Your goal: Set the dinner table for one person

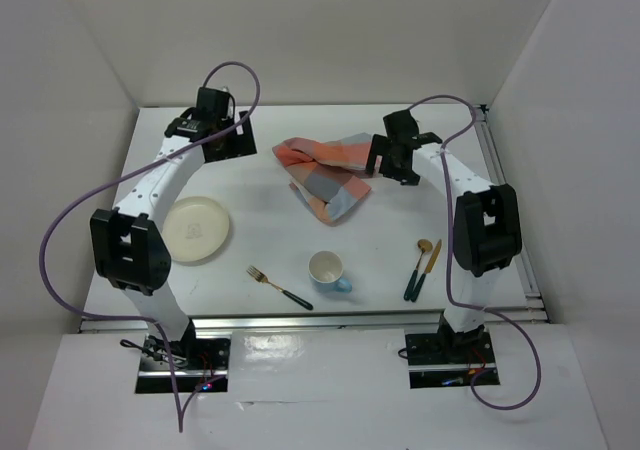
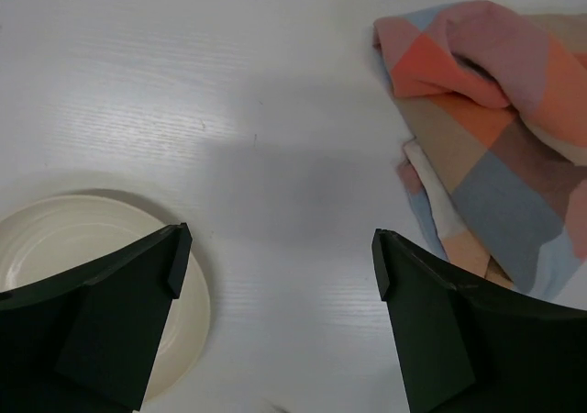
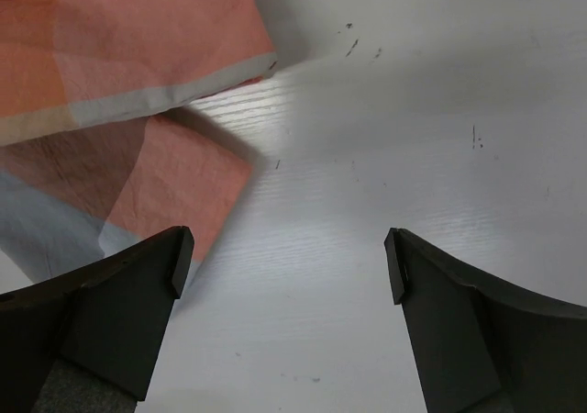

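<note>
Little looks done on the white tabletop point(image 1: 255, 185) under both arms. The left hand point(image 1: 218, 135) hangs spread and empty beyond the plate point(image 1: 196, 229). The fork point(image 1: 279, 287) and cup point(image 1: 327, 271) sit loose near the front. The checked cloth point(image 1: 325, 175) lies crumpled, with the right hand point(image 1: 392, 160) spread and empty beside it. The spoon point(image 1: 423, 247) and knife point(image 1: 434, 254) lie together at the right, seemingly unplaced.

The left arm point(image 1: 150, 185) climbs from its base at the lower left of the top view, folds at a black elbow and reaches to the upper left. There the left gripper point(image 1: 226, 140) hangs with its jaws spread wide. The right arm point(image 1: 468, 185) mirrors it, ending right of centre. The right gripper point(image 1: 392, 162) is spread just as wide.
</note>
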You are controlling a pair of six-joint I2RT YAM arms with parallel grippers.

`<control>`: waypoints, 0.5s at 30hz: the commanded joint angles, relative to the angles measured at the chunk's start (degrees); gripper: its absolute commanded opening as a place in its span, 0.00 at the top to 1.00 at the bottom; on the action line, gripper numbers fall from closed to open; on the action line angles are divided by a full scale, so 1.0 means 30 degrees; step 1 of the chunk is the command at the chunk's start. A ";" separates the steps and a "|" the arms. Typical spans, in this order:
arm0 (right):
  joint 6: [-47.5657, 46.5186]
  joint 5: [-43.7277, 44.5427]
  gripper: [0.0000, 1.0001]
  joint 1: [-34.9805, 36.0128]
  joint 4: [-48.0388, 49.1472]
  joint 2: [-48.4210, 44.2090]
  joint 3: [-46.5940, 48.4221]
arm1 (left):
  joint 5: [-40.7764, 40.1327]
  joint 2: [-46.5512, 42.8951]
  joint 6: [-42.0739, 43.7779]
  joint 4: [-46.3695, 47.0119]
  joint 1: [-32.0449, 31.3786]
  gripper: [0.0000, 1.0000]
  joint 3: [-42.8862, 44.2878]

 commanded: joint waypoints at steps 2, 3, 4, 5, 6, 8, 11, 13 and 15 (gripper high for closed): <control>-0.0281 -0.1001 0.00 -0.0049 0.0433 -0.1030 0.0227 | 0.2693 0.0046 -0.0335 0.0084 -0.0126 0.00 -0.0088; -0.0281 -0.1006 0.00 -0.0049 0.0694 -0.1264 0.0022 | 0.2985 0.0048 -0.0335 0.0084 -0.0126 0.00 -0.0088; -0.0281 -0.1006 0.00 -0.0049 0.0696 -0.1615 0.0020 | 0.3394 0.0338 -0.0509 0.0084 -0.0126 0.00 -0.0088; -0.0281 -0.1209 0.00 -0.0049 0.0697 -0.1618 -0.0183 | 0.3399 0.0544 -0.0511 0.0084 -0.0126 0.00 -0.0088; -0.0281 -0.1211 0.00 -0.0049 0.0697 -0.1792 -0.0388 | 0.3573 0.0546 -0.0511 0.0084 -0.0126 0.00 -0.0291; -0.0281 -0.1588 0.00 -0.0049 0.0697 -0.1794 -0.0564 | 0.3750 0.0722 -0.0685 0.0084 -0.0126 0.00 -0.0293; -0.0513 -0.2785 0.05 -0.0049 0.1514 -0.2204 -0.1471 | 0.4656 0.0896 -0.0686 0.0434 -0.0126 0.03 -0.0293; -0.0515 -0.3725 0.23 -0.0049 0.2535 -0.2700 -0.2467 | 0.5647 0.1510 -0.0686 0.0611 -0.0126 0.03 0.0026; -0.0515 -0.4869 0.38 -0.0049 0.3300 -0.2702 -0.3257 | 0.6180 0.2909 -0.0862 0.0611 -0.0126 0.03 0.1222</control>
